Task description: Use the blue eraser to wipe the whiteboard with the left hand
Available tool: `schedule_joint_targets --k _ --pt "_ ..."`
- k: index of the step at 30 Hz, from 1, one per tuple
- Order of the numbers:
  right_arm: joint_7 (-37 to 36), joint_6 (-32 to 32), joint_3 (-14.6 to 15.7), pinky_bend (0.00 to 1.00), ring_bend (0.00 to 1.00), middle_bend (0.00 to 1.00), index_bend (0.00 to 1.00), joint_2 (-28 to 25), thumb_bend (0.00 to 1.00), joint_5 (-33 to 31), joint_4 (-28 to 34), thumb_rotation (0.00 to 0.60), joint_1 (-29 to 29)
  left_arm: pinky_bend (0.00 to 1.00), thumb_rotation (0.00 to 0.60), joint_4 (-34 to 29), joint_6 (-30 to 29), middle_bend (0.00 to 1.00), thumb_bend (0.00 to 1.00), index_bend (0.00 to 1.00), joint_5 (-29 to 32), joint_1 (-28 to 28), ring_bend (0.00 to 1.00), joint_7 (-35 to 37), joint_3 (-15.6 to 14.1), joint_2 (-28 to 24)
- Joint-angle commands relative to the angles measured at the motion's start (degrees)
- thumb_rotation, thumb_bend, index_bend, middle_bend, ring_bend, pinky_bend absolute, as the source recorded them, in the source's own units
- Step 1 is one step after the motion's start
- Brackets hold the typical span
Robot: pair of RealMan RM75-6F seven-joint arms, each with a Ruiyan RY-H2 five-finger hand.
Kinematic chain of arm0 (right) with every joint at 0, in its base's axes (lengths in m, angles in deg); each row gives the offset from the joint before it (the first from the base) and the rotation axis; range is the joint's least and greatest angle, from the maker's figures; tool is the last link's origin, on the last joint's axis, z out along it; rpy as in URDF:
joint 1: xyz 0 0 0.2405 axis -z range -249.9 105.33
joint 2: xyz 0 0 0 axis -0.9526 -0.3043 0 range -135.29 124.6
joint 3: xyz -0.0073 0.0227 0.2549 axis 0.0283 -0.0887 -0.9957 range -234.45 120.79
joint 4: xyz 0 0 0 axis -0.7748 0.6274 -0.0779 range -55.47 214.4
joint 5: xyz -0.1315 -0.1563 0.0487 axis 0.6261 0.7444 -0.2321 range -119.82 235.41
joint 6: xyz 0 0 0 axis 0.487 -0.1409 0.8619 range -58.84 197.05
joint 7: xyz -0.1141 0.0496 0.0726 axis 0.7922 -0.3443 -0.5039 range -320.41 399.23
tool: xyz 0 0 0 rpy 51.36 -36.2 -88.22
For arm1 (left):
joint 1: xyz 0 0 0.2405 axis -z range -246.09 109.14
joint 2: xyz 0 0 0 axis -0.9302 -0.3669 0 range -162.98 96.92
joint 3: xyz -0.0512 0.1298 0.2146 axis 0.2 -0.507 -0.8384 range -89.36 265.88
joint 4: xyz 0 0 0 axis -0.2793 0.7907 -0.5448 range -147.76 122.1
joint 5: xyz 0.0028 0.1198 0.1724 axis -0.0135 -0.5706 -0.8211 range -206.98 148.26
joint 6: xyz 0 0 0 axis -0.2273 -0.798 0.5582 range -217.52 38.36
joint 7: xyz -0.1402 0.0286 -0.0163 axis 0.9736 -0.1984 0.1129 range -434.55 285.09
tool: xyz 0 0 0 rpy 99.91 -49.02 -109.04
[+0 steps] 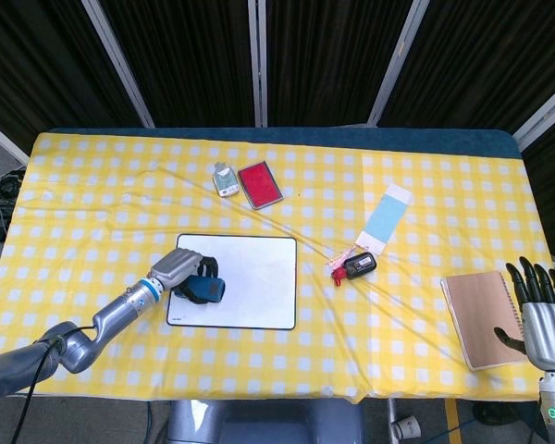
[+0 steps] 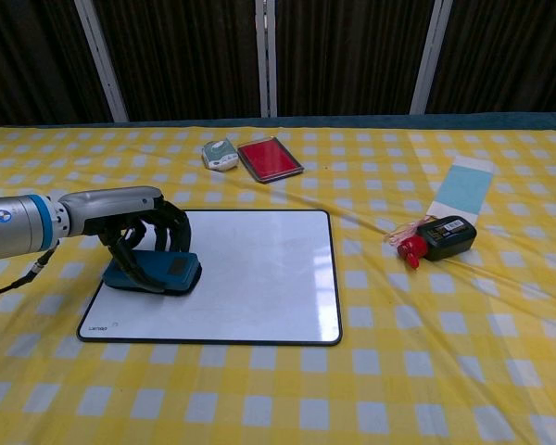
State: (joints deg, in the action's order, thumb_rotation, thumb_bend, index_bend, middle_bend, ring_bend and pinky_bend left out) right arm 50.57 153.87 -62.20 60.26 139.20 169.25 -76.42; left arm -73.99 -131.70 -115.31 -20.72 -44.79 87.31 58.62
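Observation:
The whiteboard (image 1: 250,277) (image 2: 250,273) lies flat on the yellow checked cloth, its surface white. My left hand (image 1: 180,268) (image 2: 139,227) grips the blue eraser (image 1: 205,291) (image 2: 157,273) from above and presses it on the board's left part, about midway between front and back. My right hand (image 1: 541,310) hangs off the table's right front edge with its fingers spread and nothing in it; only the head view shows it.
A red case (image 1: 260,184) (image 2: 270,158) and a small pale box (image 1: 226,179) (image 2: 221,154) lie behind the board. A black bottle with a red cap (image 1: 356,266) (image 2: 440,237) and a blue-white card (image 1: 387,217) sit to the right. A brown notebook (image 1: 481,319) lies at the front right.

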Motion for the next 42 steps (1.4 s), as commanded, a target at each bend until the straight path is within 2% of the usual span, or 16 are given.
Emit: schedule_joint_targets --k 1,4,10,18,20,28,29,31,32,33,34,36,39,42 --pt "0.1 0.0 0.0 0.00 0.00 0.00 0.03 0.1 0.00 0.0 0.0 0.600 0.0 0.63 0.600 3.6 1.4 0.49 0.32 0.67 1.7 -0.4 0.45 1.3 0.6 0.7" --pt "0.1 -0.1 0.0 0.00 0.00 0.00 0.03 0.1 0.00 0.0 0.1 0.600 -0.1 0.63 0.600 5.9 1.8 0.49 0.32 0.67 2.4 -0.7 0.45 1.7 0.8 0.9" --pt "0.0 0.1 -0.1 0.00 0.00 0.00 0.03 0.0 0.00 0.1 0.2 0.600 -0.1 0.63 0.600 6.1 0.5 0.49 0.32 0.67 1.9 -1.2 0.45 3.1 1.0 -0.7" --pt "0.1 0.4 0.1 0.00 0.00 0.00 0.03 -0.1 0.00 0.5 0.6 0.600 0.0 0.63 0.600 4.5 -1.4 0.49 0.32 0.67 1.5 -2.0 0.45 2.7 1.1 -6.2" --pt "0.3 0.5 0.2 0.00 0.00 0.00 0.03 -0.1 0.00 0.8 0.8 0.600 0.1 0.63 0.600 6.3 -0.4 0.49 0.32 0.67 1.9 -3.0 0.45 1.3 -0.1 -7.6" --pt "1.1 0.5 0.3 0.00 0.00 0.00 0.03 0.2 0.00 1.1 1.0 0.600 0.0 0.61 0.600 9.9 1.1 0.48 0.31 0.63 1.7 -4.6 0.44 2.4 -1.6 -7.6" --pt "1.2 0.5 0.4 0.00 0.00 0.00 0.03 0.2 0.00 1.1 1.0 0.600 0.0 0.57 0.600 9.7 1.3 0.42 0.26 0.57 1.4 -4.6 0.40 3.2 -1.8 -7.9" --pt "1.4 0.5 0.4 0.00 0.00 0.00 0.03 0.3 0.00 1.2 1.2 0.600 0.0 0.40 0.600 8.3 1.4 0.21 0.11 0.34 0.7 -4.7 0.22 5.3 -2.2 -8.9" --pt "1.6 0.6 0.5 0.00 0.00 0.00 0.03 0.3 0.00 1.4 1.2 0.600 0.0 0.29 0.600 7.4 1.2 0.09 0.04 0.17 0.4 -4.6 0.10 6.0 -2.4 -9.7" --pt "1.8 0.6 0.6 0.00 0.00 0.00 0.03 0.3 0.00 1.5 1.3 0.600 0.0 0.19 0.600 6.5 1.0 0.02 0.00 0.07 0.0 -4.6 0.03 6.6 -2.5 -10.4" --pt "1.9 0.6 0.7 0.00 0.00 0.00 0.03 0.4 0.00 1.7 1.5 0.600 -0.1 0.11 0.598 5.2 0.3 0.00 0.00 0.01 -0.5 -4.6 0.00 6.7 -2.6 -11.4" --pt "2.1 0.6 0.9 0.00 0.00 0.00 0.03 0.4 0.00 2.1 1.7 0.600 -0.1 0.01 0.586 3.1 -0.6 0.00 0.00 0.00 -0.7 -4.8 0.00 5.2 -2.5 -13.1" --pt "2.0 0.9 1.0 0.00 0.00 0.00 0.03 0.2 0.00 2.6 2.1 0.600 0.0 0.00 0.580 -1.9 -2.5 0.00 0.00 0.00 1.3 -5.8 0.00 1.0 -1.2 -16.1" --pt "1.4 1.7 1.0 0.00 0.00 0.00 0.03 -0.3 0.00 3.4 2.7 0.600 0.2 0.00 0.575 -9.2 -7.1 0.00 0.00 0.00 4.4 -8.0 0.00 -6.7 0.9 -20.0"
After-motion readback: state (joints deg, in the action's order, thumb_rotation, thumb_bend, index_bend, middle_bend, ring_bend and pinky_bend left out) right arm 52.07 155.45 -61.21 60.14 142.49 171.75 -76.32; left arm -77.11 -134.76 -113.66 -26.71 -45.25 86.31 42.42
